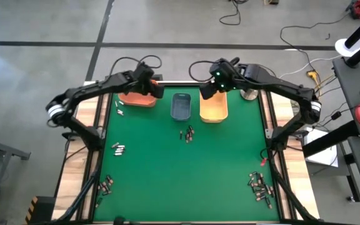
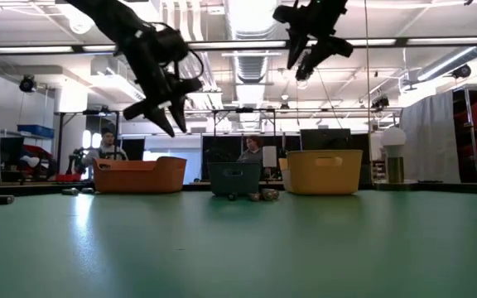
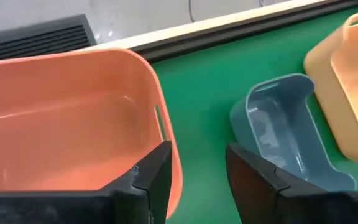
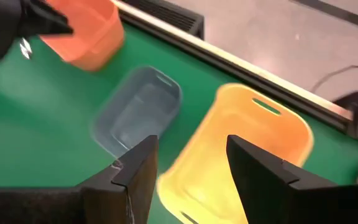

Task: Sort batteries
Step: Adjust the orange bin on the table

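While both arms hang high over the back row of bins, every battery in sight lies on the green tabletop (image 1: 167, 169) toward the near side, so the coming move turns on reaching forward and down from there.

The left gripper (image 1: 155, 89) hovers over the inner end of the orange bin (image 1: 137, 99); its fingers stand apart with nothing between them. The right gripper (image 1: 209, 89) hovers over the far end of the yellow-orange bin (image 1: 214, 107), likewise parted and empty. The blue-grey bin (image 1: 180, 105) sits between the two.

The nearest batteries are the small central cluster (image 1: 187, 134) just in front of the blue-grey bin, about midway between the arms; I cannot make out the long axis of any single cell there. A few lie beside the orange bin on the left. Further groups lie along the left side (image 1: 118, 148) and at the near-left corner (image 1: 105, 184). The largest pile (image 1: 260, 186) sits at the near-right corner, well apart from both grippers.

My judgement is that either arm could take the central cluster, while the corner piles each belong to the arm on that side.
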Controlling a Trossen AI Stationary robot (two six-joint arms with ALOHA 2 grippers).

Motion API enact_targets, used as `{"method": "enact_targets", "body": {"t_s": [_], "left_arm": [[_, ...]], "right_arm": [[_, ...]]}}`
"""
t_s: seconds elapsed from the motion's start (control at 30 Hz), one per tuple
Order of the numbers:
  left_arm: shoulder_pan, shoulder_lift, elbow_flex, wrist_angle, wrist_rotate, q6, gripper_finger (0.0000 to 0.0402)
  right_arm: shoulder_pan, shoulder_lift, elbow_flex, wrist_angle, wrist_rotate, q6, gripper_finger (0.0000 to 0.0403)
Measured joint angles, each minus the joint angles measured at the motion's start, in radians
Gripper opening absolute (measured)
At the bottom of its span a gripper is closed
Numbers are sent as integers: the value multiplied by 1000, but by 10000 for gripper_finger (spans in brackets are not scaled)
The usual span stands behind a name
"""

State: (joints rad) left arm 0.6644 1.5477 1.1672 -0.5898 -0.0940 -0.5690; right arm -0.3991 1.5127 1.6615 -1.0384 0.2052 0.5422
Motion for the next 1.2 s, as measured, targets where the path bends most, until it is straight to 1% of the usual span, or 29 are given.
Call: {"method": "enact_targets", "body": {"t_s": [0.17, 0.27, 0.37, 0.63, 0.8, 0.87, 0.93, 1.1, 1.13, 1.2], "left_arm": [[15, 122, 91, -81, -3, 0, 148], [24, 186, 137, -137, -20, 1, 155], [30, 241, 165, -138, -14, 3, 159], [31, 337, 214, -166, 3, 25, 156], [32, 385, 227, -178, 7, 25, 151], [32, 400, 235, -179, 7, 25, 138], [32, 414, 248, -177, 7, 25, 112], [34, 432, 267, -199, 6, 36, 22], [34, 428, 268, -204, 6, 38, 11], [34, 419, 274, -221, 6, 45, 9]], "right_arm": [[10, 0, -19, -74, 6, -35, 179], [17, 0, -39, -76, 6, -45, 176], [21, 0, -57, -75, 6, -51, 176], [22, 0, -77, -74, 8, -92, 184], [22, 1, -86, -72, 8, -110, 181], [22, 1, -92, -72, 8, -116, 178], [22, 0, -97, -73, 8, -134, 176], [22, -1, -98, -94, 8, -151, 180], [22, -4, -98, -94, 8, -154, 181], [22, -11, -98, -95, 7, -162, 183]]}}
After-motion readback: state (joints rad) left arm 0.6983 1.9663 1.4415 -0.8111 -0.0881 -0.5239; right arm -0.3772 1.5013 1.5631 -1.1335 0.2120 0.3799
